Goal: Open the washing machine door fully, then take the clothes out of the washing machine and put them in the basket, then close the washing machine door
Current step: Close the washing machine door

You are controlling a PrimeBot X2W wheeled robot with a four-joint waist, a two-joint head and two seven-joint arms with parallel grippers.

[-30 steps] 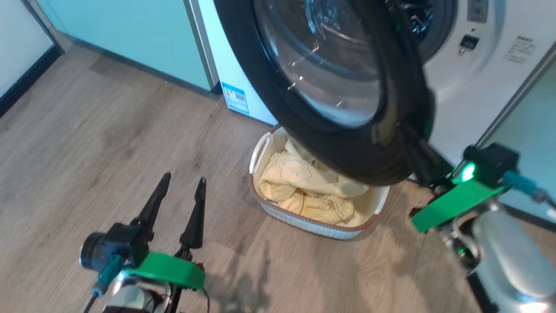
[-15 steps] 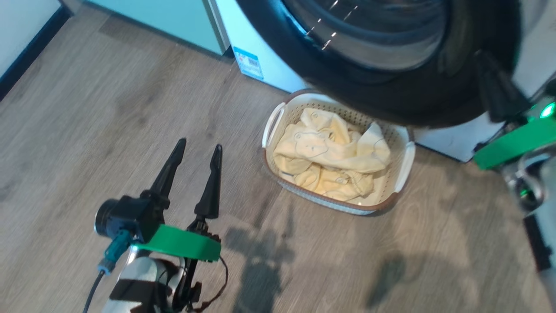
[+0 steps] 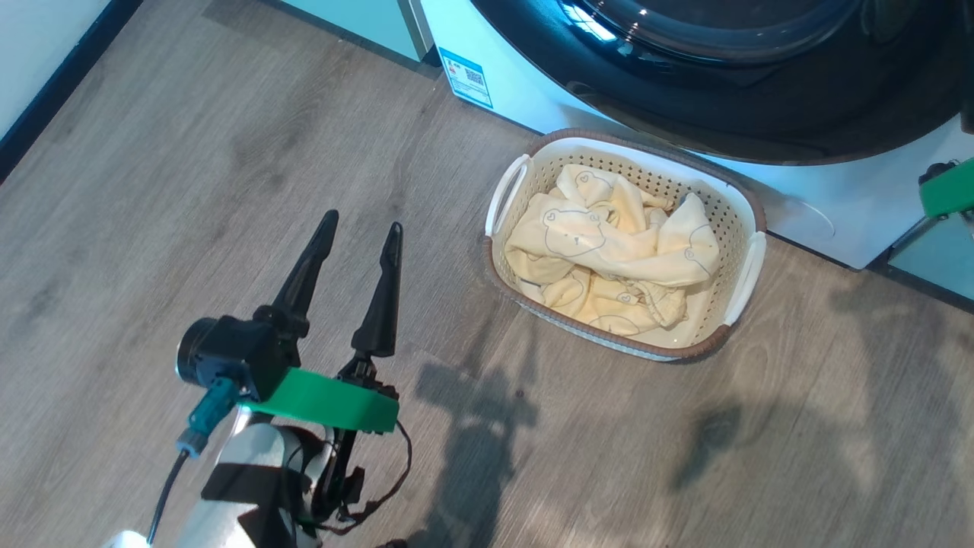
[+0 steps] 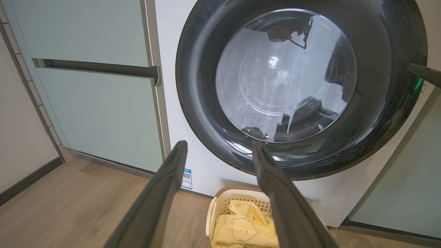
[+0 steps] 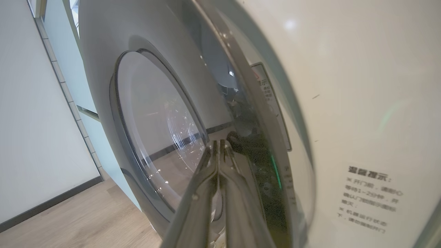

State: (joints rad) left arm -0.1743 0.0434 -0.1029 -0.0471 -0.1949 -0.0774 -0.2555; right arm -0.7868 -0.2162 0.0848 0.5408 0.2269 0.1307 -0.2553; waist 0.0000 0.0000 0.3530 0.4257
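In the head view, the small cream-white perforated plastic basket (image 3: 609, 161) with a brown rim stands on the grey-brown wood-plank floor (image 3: 190, 190). It sits just in front of the white front-loading washing machine (image 3: 525, 87), and its long axis, handle to handle, runs roughly along the machine's front. Pale yellow bear-print clothes (image 3: 609, 251) lie heaped inside it. The large round washing machine door (image 3: 761, 122), glossy black ring around glass, is cut off by the top edge. The left gripper (image 3: 363, 222) hovers over the floor, well apart from the basket. Its fingers point up the view, and its jaws are spread wide and empty. A green band (image 3: 947, 190) on the right arm is cropped at the right edge.

In the left wrist view the door faces the camera squarely. Reflections streak the glass, so what lies behind it is hard to make out. Pale green cabinet panels (image 4: 103, 110) stand left of the machine, then a white wall (image 4: 20, 144) with dark skirting. The bottom edge cuts the basket.

In the right wrist view the right gripper (image 5: 218, 144) points along the door's rim, jaws pressed together with nothing between them. The door lies close against the machine's front, but I cannot tell whether it is latched. A printed notice (image 5: 370, 196) on the front is blurred but partly readable.
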